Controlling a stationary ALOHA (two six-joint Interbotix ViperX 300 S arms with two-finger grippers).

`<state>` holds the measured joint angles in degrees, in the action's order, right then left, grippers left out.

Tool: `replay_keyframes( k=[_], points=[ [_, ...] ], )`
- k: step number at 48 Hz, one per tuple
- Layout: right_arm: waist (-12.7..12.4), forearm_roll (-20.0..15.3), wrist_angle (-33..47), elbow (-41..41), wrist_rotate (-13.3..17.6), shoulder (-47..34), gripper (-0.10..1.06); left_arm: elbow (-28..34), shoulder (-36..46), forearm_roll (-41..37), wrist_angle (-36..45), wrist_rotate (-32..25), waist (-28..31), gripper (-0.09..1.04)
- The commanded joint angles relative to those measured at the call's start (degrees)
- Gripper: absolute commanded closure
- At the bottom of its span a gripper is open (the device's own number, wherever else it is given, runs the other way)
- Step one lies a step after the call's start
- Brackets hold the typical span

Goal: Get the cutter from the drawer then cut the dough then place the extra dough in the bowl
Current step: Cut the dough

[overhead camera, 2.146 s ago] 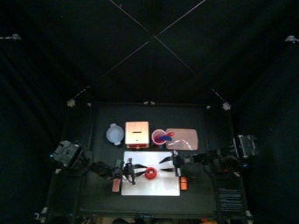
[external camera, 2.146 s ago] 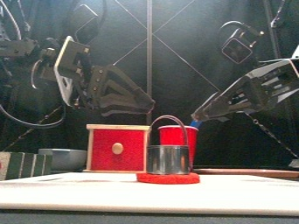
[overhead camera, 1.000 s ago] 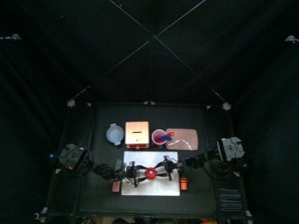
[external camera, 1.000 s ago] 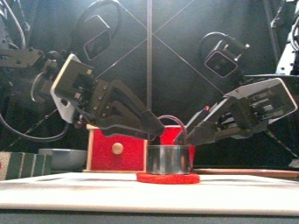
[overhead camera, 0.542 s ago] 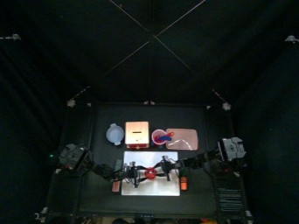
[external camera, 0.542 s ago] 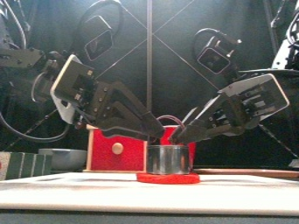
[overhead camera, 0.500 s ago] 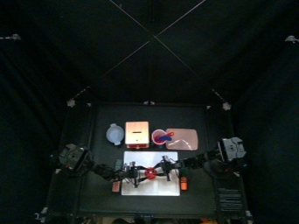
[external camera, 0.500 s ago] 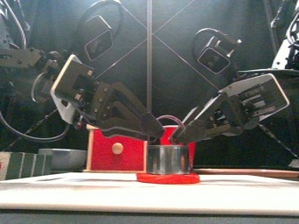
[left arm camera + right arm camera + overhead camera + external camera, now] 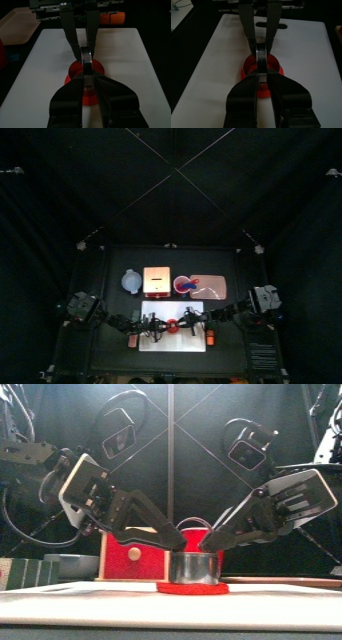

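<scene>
Pinching round metal cutter [image 9: 195,565] from opposite sides, left fingers [image 9: 70,97], right fingers [image 9: 244,95], flat red dough disc [image 9: 191,588], white board [image 9: 80,602]

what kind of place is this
Probably a robot test booth staged as a toy kitchen: black curtains surround a small table, where two robot arms reach over a white cutting board holding red dough and a metal cutter.

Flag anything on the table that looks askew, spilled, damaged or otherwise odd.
Nothing stands out. The cutter stands upright on the red dough, near the middle of the white board. The left gripper and the right gripper meet at it from opposite sides. No spill or damage shows.
</scene>
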<state>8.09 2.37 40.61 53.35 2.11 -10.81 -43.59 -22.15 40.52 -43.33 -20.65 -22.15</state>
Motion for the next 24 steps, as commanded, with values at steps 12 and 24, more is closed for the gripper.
replay_keyframes(
  k=[12,24],
  points=[
    [3.8,-8.5,-0.3,1.3,0.3,-6.0,0.53,0.2,-3.3,2.4,6.9,0.7,-0.3,0.38],
    [7.6,-14.5,-0.4,3.7,0.2,-6.7,0.53,0.2,-2.8,1.1,9.8,0.4,-0.4,0.38]
  ],
)
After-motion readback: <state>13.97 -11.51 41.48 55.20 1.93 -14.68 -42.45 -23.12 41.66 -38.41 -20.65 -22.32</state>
